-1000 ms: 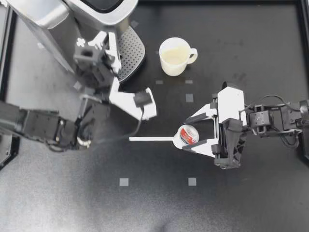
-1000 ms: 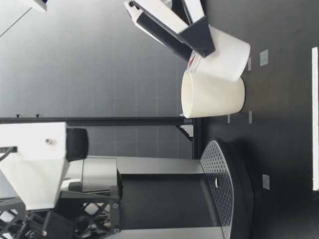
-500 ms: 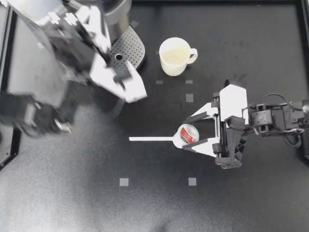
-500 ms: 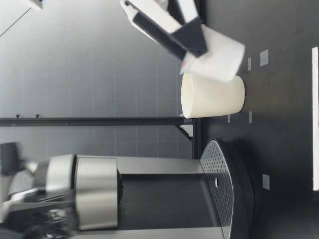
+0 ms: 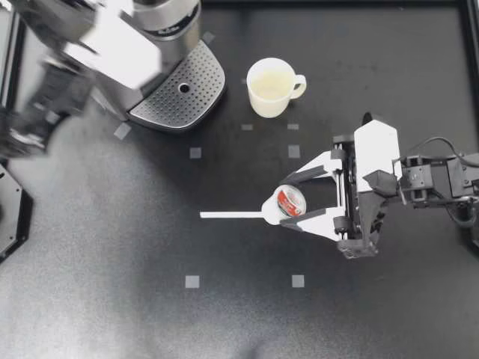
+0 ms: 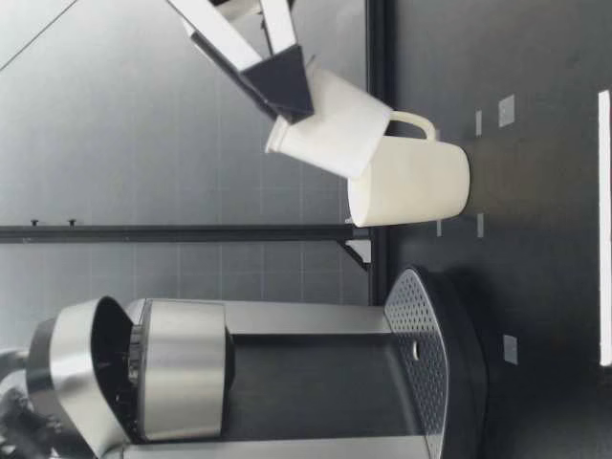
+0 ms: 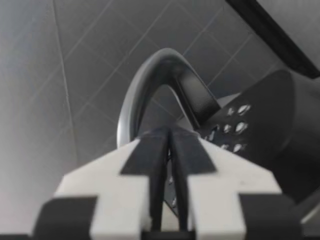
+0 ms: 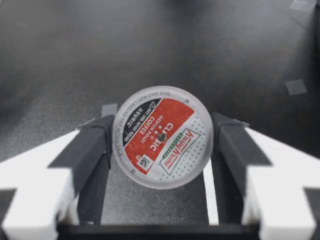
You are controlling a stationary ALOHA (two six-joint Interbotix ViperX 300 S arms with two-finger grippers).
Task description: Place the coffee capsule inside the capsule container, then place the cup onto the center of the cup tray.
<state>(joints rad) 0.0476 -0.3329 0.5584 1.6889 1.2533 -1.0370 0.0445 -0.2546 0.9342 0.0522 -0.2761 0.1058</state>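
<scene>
Right tool (image 5: 290, 202) grips a white plastic coffee capsule with a red, black and white foil lid (image 5: 287, 200), one finger on each side. The right wrist view shows the capsule (image 8: 162, 137) clamped between the black pads (image 8: 92, 147), lid toward the camera. From table height the capsule (image 6: 330, 120) hangs tilted, clear of the black tabletop (image 5: 224, 314), with the right tool (image 6: 285, 91) above it. A thin white strip (image 5: 228, 215) lies flat on the tabletop, one end reaching under the capsule. Beyond stands a cream ceramic cup (image 5: 271, 86), upright, well apart from the tool and beside the round perforated cup tray (image 5: 183, 93) of the silver coffee machine (image 5: 161, 22). Farthest off, the blurred left tool (image 5: 120, 52) hovers over the machine, whose silver lid (image 6: 67, 373) is tipped up. The left wrist view shows that tool (image 7: 169, 140) narrowed almost to closing, a curved silver handle (image 7: 132, 92) just ahead.
</scene>
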